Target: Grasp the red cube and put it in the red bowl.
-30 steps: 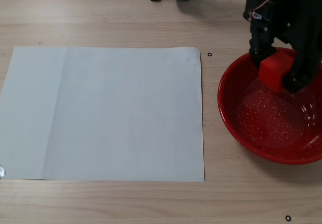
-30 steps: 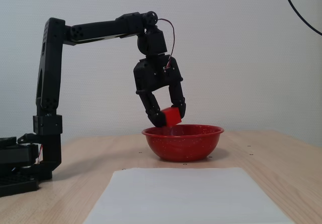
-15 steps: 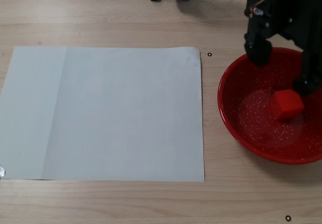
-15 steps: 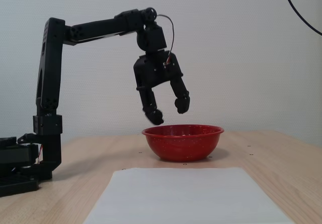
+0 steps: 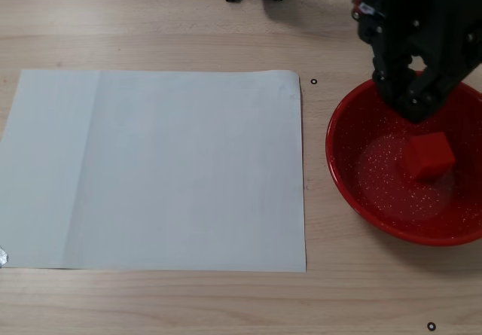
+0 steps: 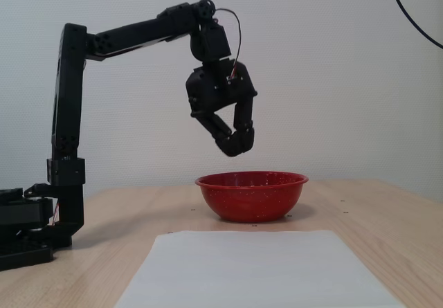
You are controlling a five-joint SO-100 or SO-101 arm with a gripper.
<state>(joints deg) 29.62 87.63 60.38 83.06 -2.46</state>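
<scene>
The red cube (image 5: pixel 431 155) lies inside the red bowl (image 5: pixel 354 192), right of the bowl's middle, in a fixed view. In the side fixed view the bowl (image 6: pixel 251 197) stands on the table and its wall hides the cube. My gripper (image 5: pixel 416 111) hangs above the far part of the bowl and is apart from the cube. In the side fixed view the gripper (image 6: pixel 236 147) is well above the rim, its fingertips are together and it holds nothing.
A white sheet of paper (image 5: pixel 158 169) lies on the wooden table left of the bowl. The arm's black base (image 6: pixel 31 232) stands at the table's far edge, seen at the left in the side fixed view. Small black marks (image 5: pixel 314 81) dot the table.
</scene>
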